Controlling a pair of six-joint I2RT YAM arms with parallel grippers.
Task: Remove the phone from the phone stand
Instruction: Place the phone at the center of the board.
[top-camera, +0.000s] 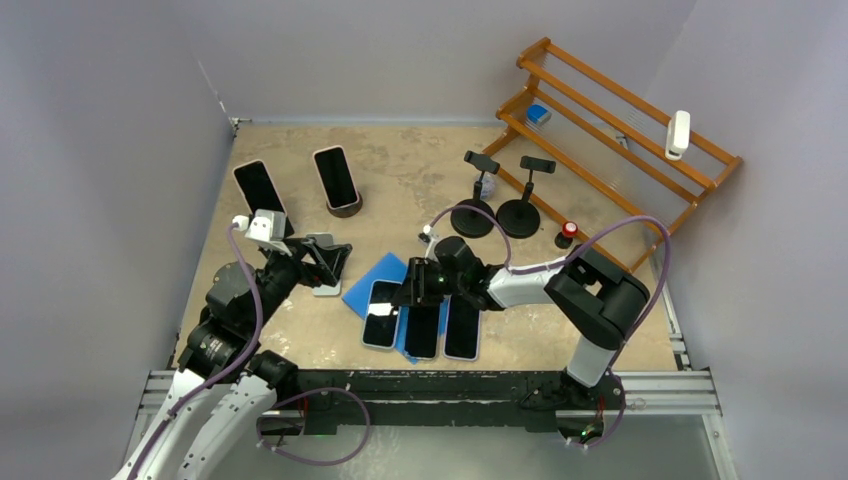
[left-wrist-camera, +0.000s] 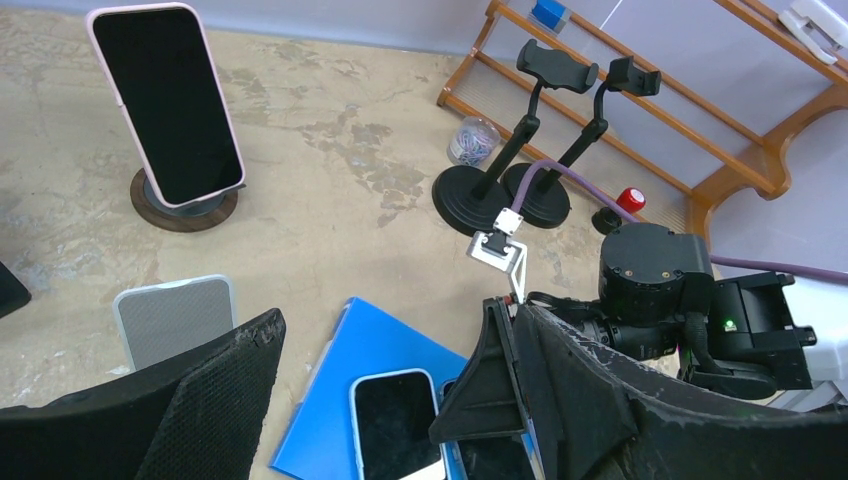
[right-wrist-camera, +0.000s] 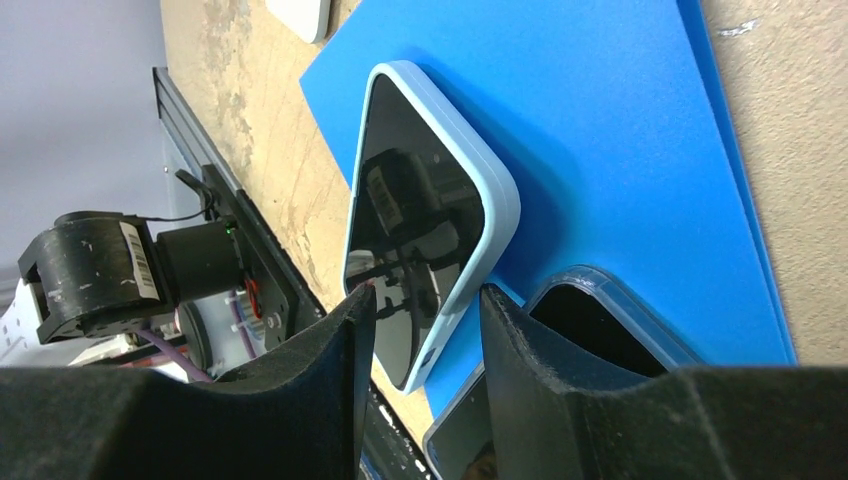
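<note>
Top view, phone: the phone (top-camera: 336, 177) leans in its round stand (top-camera: 343, 209) at the back left. A second phone (top-camera: 258, 186) leans just beside it, further left.
Top view, left claw: the left claw (top-camera: 322, 262) hangs over a flat grey-and-white slab, near the phone but apart from it.
Top view, right claw: the right claw (top-camera: 420, 285) sits low over the top ends of three phones lying flat on the mat (top-camera: 378, 272).
Left wrist view, phone: the phone (left-wrist-camera: 165, 105) is pink-cased and tilted back on the stand (left-wrist-camera: 185, 212), screen toward the camera, up and left of the fingers.
Left wrist view, left claw: the left claw (left-wrist-camera: 382, 320) is spread wide, with nothing between its fingers (left-wrist-camera: 210, 395). The flat slab (left-wrist-camera: 175, 320) and mat (left-wrist-camera: 320, 420) lie below.
Right wrist view, right claw: the right claw (right-wrist-camera: 425, 295) shows only a narrow gap. The edge of a blue phone (right-wrist-camera: 420, 220) on the mat (right-wrist-camera: 600, 120) shows through it, and I cannot tell whether it is pinched.
Step in hand: probably the right claw's reach to a phone on the mat.
How to take the standing phone well: go in wide and square the fingers to the phone's long edges. Close at mid-height above the stand's lip, then lift along the phone's tilt before drawing away.
Risk: a sideways pull could drag or tip the stand, or knock the second phone.
</note>
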